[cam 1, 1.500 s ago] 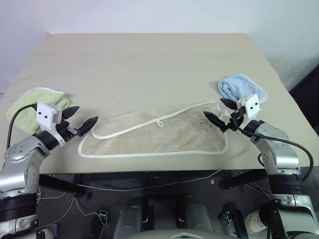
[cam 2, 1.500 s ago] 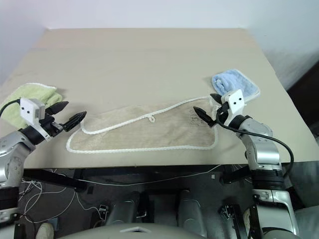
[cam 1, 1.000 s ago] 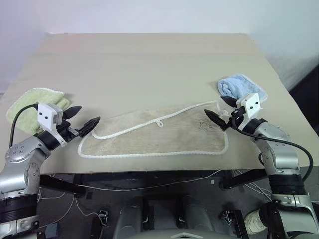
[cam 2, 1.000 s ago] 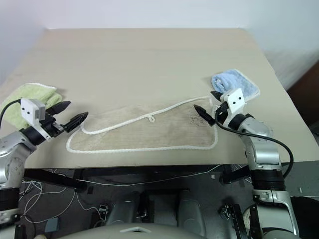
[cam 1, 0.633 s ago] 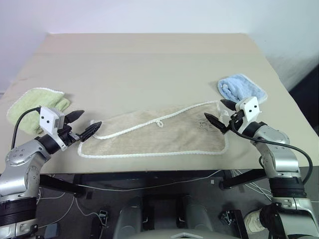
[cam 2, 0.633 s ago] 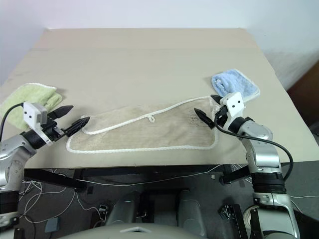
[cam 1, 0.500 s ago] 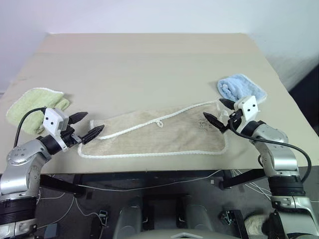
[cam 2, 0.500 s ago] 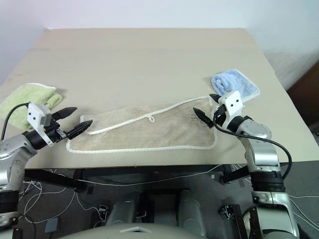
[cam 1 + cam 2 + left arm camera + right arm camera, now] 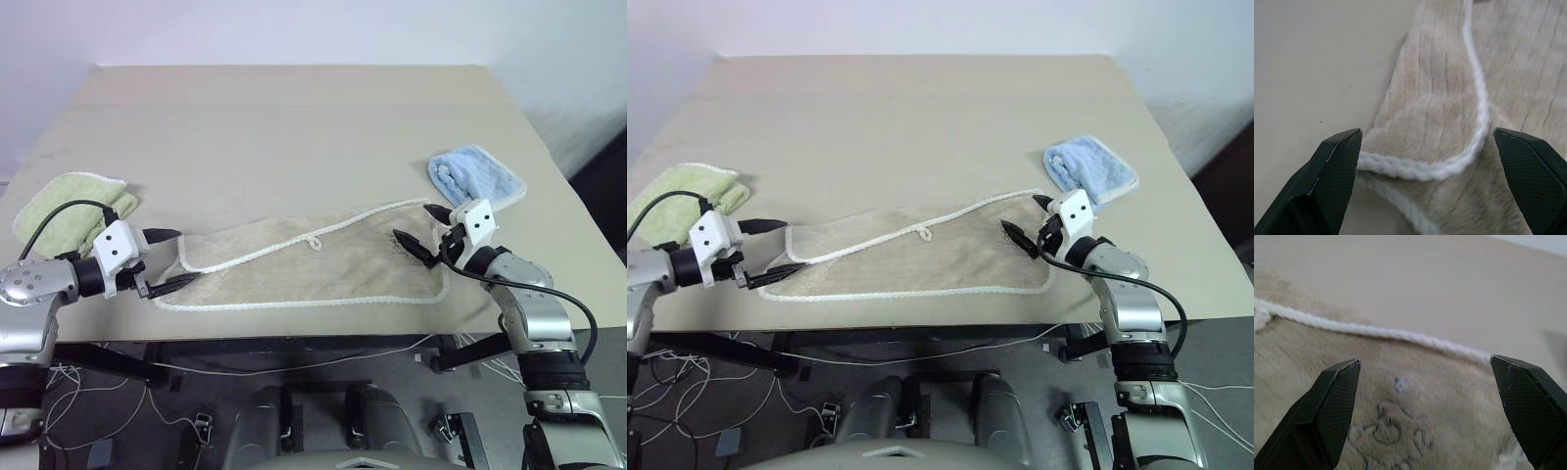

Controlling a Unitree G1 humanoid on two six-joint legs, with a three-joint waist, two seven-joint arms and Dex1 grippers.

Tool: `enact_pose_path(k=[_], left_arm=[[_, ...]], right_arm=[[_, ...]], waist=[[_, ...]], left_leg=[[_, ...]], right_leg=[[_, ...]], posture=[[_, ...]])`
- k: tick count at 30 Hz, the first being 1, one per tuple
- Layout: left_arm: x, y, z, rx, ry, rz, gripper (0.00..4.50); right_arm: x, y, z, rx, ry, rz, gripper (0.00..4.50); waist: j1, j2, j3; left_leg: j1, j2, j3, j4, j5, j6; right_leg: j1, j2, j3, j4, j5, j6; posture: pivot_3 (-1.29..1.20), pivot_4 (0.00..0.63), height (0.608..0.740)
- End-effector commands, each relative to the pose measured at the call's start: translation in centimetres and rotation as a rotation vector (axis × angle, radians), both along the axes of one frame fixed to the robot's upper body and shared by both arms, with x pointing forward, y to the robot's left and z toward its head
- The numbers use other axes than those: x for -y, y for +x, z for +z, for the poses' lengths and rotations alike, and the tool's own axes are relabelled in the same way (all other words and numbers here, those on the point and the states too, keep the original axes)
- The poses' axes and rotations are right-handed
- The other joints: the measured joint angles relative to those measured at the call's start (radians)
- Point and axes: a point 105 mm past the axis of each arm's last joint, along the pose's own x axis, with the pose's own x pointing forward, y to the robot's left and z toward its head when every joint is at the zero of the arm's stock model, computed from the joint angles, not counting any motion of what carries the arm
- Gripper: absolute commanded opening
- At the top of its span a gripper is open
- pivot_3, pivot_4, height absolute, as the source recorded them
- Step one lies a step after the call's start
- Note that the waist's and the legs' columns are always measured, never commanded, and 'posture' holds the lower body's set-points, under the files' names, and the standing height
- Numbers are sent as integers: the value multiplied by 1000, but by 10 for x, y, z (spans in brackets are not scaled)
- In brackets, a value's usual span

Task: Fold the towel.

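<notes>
- The beige plush towel with white corded edging (image 9: 313, 264) lies folded over lengthwise near the front edge of the pale tan bench (image 9: 294, 127), its long sides running left to right; the front hem sits just inside that front edge.
- At the towel's left end, the left tool (image 9: 168, 259) has its two black fingers spread wide, one on each side of the towel's left corner, as the left wrist view shows (image 9: 1430, 161); they pinch nothing.
- At the towel's right end, the right tool (image 9: 419, 232) also stands spread wide, low over the cloth, closed on nothing.
- Between the right tool's fingers, in the right wrist view, a small dark inked mark (image 9: 1393, 433) shows on the pile, looping like scribbled figures; I cannot read it.
- A small white cord loop (image 9: 313, 242) sits on the towel's far hem, near the middle.
- Left of the towel, at the bench's left edge, rests a folded light green terry cloth (image 9: 64, 211), apart from the towel.
- Beyond the right tool, near the right edge, lies a folded light blue terry cloth (image 9: 475, 176), close to the towel's far right corner.
- The far half of the bench is bare, open room up to its back edge.
</notes>
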Motion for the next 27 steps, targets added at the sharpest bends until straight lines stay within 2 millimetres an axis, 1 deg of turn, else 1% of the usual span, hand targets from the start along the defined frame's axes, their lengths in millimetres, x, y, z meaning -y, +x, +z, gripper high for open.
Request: enact_pose_path(k=[1, 3, 5, 10, 14, 17, 20, 23, 27], left_arm=[[-3, 10, 4, 54, 107, -40, 4500], [0, 14, 3, 65, 122, -61, 4500], [2, 14, -3, 49, 179, -106, 4500], [1, 6, -12, -19, 227, -187, 4500], [0, -1, -12, -49, 235, -220, 4500], [-2, 4, -12, -13, 275, -207, 4500], [1, 14, -12, 64, 313, -190, 4500], [7, 21, -8, 141, 291, -172, 4500], [9, 24, -9, 186, 294, -164, 4500]], right_arm=[[5, -3, 22, 87, 4, -25, 4463], [7, -4, 22, 90, 2, -37, 4463], [9, -6, 23, 94, 3, -49, 4463], [12, -8, 24, 97, -1, -63, 4463], [14, -9, 24, 96, -2, -68, 4463], [10, -8, 22, 91, -2, -61, 4463], [7, -7, 23, 91, 1, -51, 4463], [5, -6, 23, 91, 1, -45, 4463], [5, -5, 24, 91, -1, -41, 4463]], waist=[[2, 0, 0], [2, 0, 0], [1, 0, 0], [0, 0, 0], [0, 0, 0], [2, 0, 0], [3, 0, 0], [3, 0, 0], [3, 0, 0]], left_leg=[[0, 0, 0, 0, 0, 0], [0, 0, 0, 0, 0, 0], [0, 0, 0, 0, 0, 1], [0, 0, 1, 0, 0, 1], [0, 0, 1, 0, 0, 1], [0, 0, 0, 0, 0, 1], [0, 0, 0, 1, 0, 1], [0, 0, 0, 1, 0, 2], [0, 0, 0, 1, 0, 2]], right_leg=[[0, 0, 0, 0, 0, 0], [0, 0, 0, 0, 0, 0], [0, 0, 0, 0, 0, 0], [0, 1, 0, 0, 0, 0], [0, 1, 0, 0, 0, 0], [0, 1, 0, 0, 0, 0], [1, 1, 0, 0, 0, 0], [1, 1, 0, 0, 0, 0], [1, 1, 0, 1, 0, 1]], posture=[[0, 150, 740], [0, 150, 740], [0, 150, 740], [0, 150, 740], [0, 150, 740], [0, 150, 740], [0, 150, 740], [0, 150, 740], [0, 150, 740]])
